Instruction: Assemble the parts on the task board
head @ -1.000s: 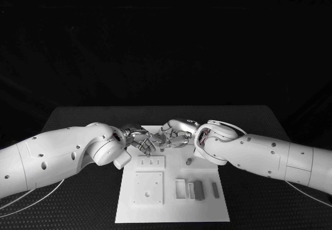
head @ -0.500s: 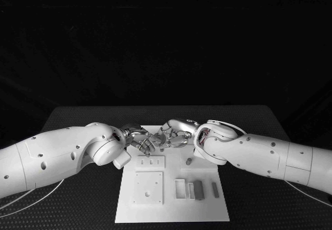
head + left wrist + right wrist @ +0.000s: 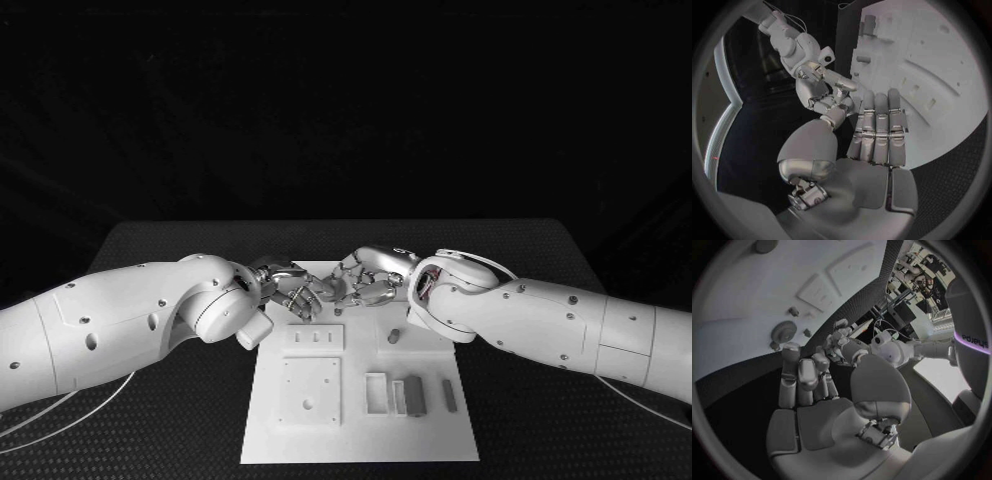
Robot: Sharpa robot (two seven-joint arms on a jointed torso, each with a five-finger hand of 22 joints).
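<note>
the left hand (image 3: 289,290) and right hand (image 3: 368,280) are meeting fingertip to fingertip over the far end of the task board (image 3: 361,440); whether either is gripping anything, i cannot tell. grey parts (image 3: 414,396) are lying near its right edge.

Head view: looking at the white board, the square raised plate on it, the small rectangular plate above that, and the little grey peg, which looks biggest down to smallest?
1. Task board
2. Square raised plate
3. Small rectangular plate
4. Grey peg
</note>
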